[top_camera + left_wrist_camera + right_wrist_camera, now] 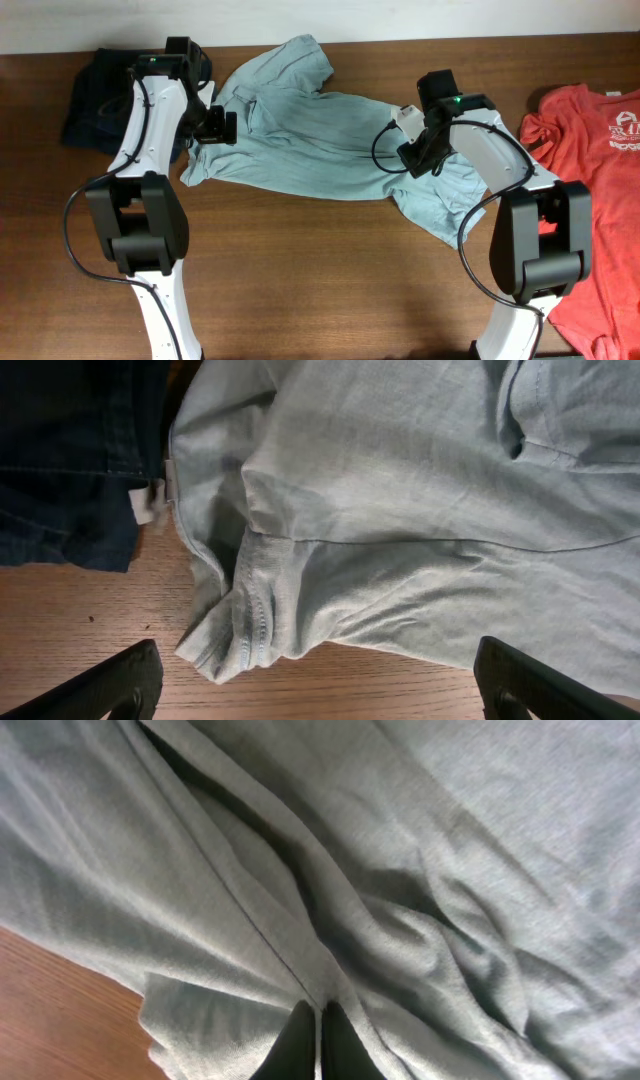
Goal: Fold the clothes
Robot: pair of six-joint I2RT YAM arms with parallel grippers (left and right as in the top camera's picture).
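The blue-grey shirt [300, 140] lies crumpled and creased across the middle of the table [330, 280]. Its bunched sleeve hem sits below my left gripper [318, 660], whose 2 fingers stand wide apart. My right gripper [318, 1025] is closed, pinching a ridge of the shirt, and folds run up to its tips. The red shirt [590, 170] lies at the table's right edge. A dark garment [95, 100] sits just beside the shirt at the far left.
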